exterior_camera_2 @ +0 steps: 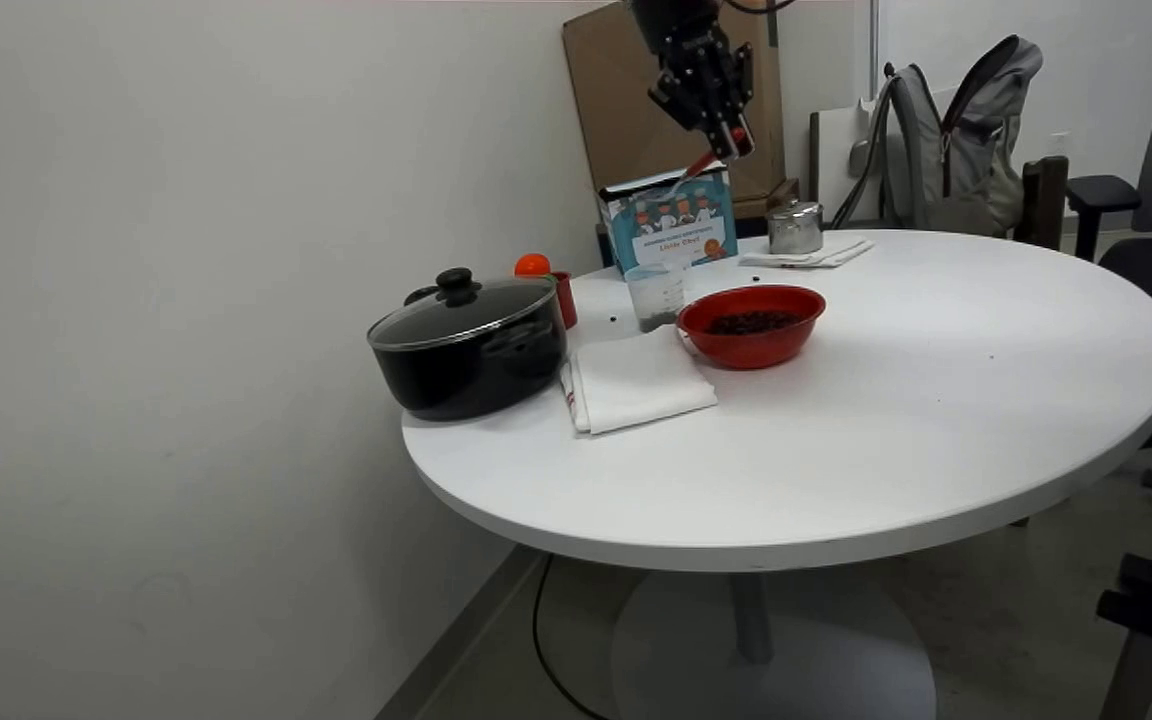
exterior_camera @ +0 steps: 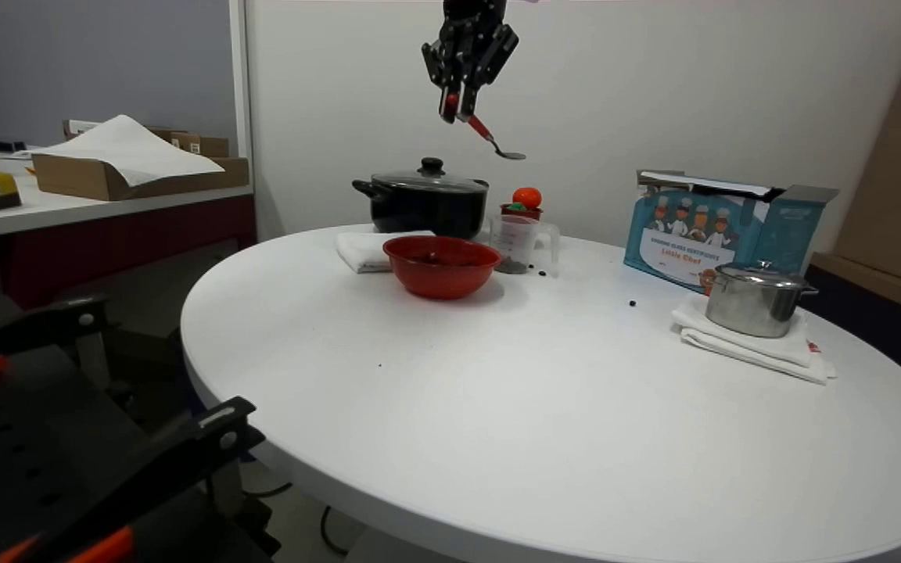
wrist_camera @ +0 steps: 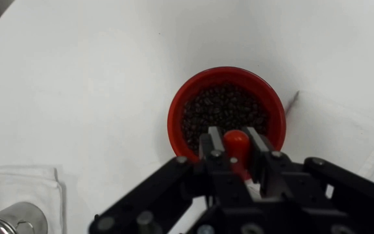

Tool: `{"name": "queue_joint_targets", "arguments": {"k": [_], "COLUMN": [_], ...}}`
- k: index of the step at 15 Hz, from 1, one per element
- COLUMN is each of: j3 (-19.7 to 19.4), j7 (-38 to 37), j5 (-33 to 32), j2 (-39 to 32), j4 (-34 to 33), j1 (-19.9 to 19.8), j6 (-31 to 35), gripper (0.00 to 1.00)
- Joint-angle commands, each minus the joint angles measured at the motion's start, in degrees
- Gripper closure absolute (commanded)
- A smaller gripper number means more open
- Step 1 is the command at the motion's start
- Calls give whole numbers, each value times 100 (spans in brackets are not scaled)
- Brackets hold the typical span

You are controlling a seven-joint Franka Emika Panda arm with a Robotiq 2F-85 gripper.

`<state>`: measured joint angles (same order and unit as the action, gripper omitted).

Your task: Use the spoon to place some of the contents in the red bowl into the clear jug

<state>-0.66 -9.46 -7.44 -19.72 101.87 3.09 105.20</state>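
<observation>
Wrist view: the red bowl (wrist_camera: 226, 76) is seen from above, pretty much mid-frame and a touch right, with a load of dark beans (wrist_camera: 222, 107) in it. Part of its lower rim is covered by the gripper (wrist_camera: 234, 134), whose fingers are drawn most of the way in — the red handle of the spoon (exterior_camera: 482, 130) is pinched between them. In both exterior views the spoon is held up in the top part of the frame, tilted head-down, and its head is seen above the clear jug (exterior_camera: 517, 238), well apart from it. Whether anything is carried on the spoon can't be made out. The jug is stood upright just beside the bowl — touching or not can't be told — and some dark stuff (exterior_camera: 511, 267) can be spotted at its bottom. Near them, in the upper middle of an exterior view, a folded white cloth (exterior_camera: 372, 250), a black lidded pot (exterior_camera: 428, 215) and a red cup (exterior_camera: 530, 213) with a round orange thing (exterior_camera: 527, 197) at its top are bunched together. Over at right, a metal pot (exterior_camera: 752, 307) is set on a towel (exterior_camera: 783, 354), with a teal box (exterior_camera: 685, 234) to its upper left.
</observation>
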Motion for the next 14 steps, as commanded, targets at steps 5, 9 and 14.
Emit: {"name": "queue_joint_targets", "arguments": {"k": [5,9,14], "j3": [-36,28,166], "j7": [-30,84,-34], "j5": [-566,-737,-608], "j2": [1730,2416,2440], "j4": [2708,4032,4782], "j1": [-61,-88,-65], "j6": [1039,1275,1818], "gripper": [88,88,88]}}
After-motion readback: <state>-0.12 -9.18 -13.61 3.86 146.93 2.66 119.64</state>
